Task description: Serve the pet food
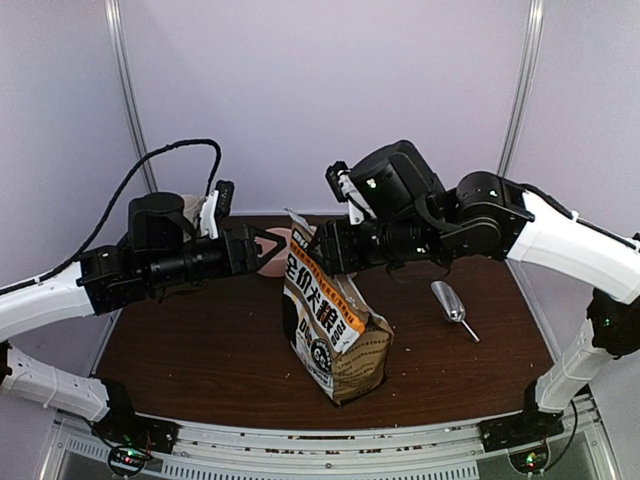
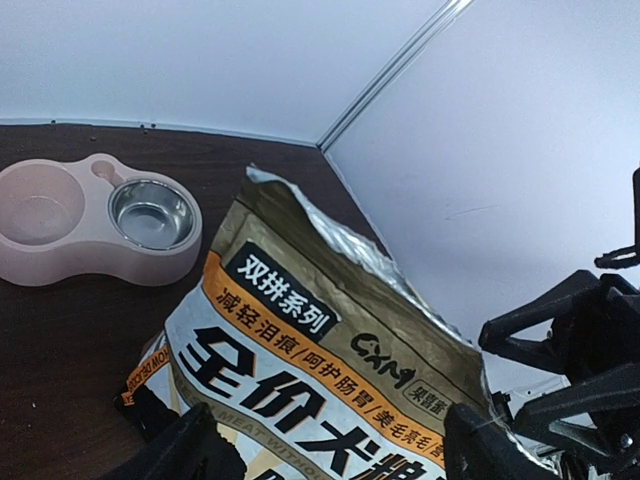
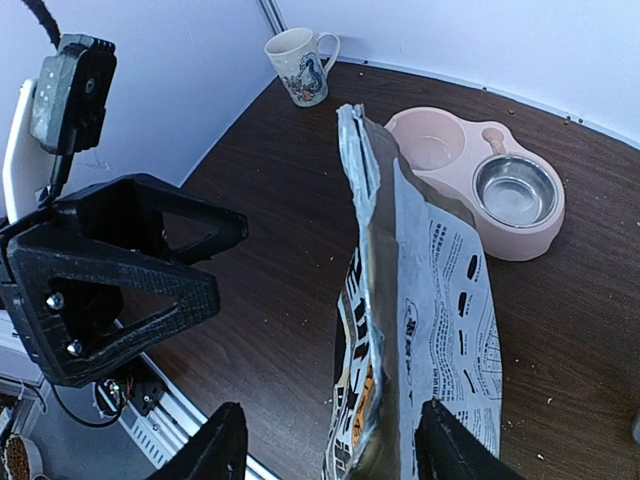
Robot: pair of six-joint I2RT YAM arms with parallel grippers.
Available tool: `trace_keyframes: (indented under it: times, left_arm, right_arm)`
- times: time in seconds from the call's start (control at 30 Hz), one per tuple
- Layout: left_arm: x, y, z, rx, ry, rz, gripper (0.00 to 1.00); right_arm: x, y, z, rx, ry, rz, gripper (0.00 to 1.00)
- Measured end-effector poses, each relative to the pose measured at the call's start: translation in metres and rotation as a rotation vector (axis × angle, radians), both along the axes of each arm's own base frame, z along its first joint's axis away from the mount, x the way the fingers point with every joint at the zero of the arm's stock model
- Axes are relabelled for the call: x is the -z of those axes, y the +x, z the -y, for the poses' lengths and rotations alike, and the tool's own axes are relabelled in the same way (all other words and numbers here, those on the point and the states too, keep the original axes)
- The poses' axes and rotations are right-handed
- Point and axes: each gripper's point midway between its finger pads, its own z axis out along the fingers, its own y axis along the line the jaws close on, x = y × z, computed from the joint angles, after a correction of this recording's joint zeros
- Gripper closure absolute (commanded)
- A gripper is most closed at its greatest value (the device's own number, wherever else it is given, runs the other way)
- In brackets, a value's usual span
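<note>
Overhead, both arms reach in over the dark counter toward a tan paper bag that stands leaning near the middle. The left gripper hangs just left of the bag's torn top, and the right gripper is right at that top edge. A metal scoop lies on the counter to the right, well apart from the bag.

From the left wrist, the left jaws are spread wide and hold nothing; the bag's printed front shows between the fingers. A pink double bowl sits beyond on the left, with a steel insert in its right well.

From the right wrist, the right jaws are part open, straddling the bag's upper edge. The finger on the picture's left is clear of the bag; whether the other touches it I cannot tell. A white mug stands in the far corner. The pet food in the bag is not visible in any view.
</note>
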Motion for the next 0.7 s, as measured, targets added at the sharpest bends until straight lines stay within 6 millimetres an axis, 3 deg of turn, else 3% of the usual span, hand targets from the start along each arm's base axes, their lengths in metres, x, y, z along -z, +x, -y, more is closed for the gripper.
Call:
trace_keyframes:
  times: [0.2,0.53,0.7]
  left_arm:
    - [0.002,0.0,0.002,0.003,-0.002,-0.013,0.2]
    - [0.005,0.0,0.004,0.009,-0.002,-0.027,0.2]
    - [0.005,0.0,0.004,0.006,-0.007,-0.034,0.2]
  right_arm:
    - [0.001,-0.003,-0.002,0.041,-0.09,0.029,0.48]
    - [0.024,0.0,0.021,0.157,-0.268,0.046,1.0]
    - [0.016,-0.003,0.028,0.173,-0.231,0.032,1.0]
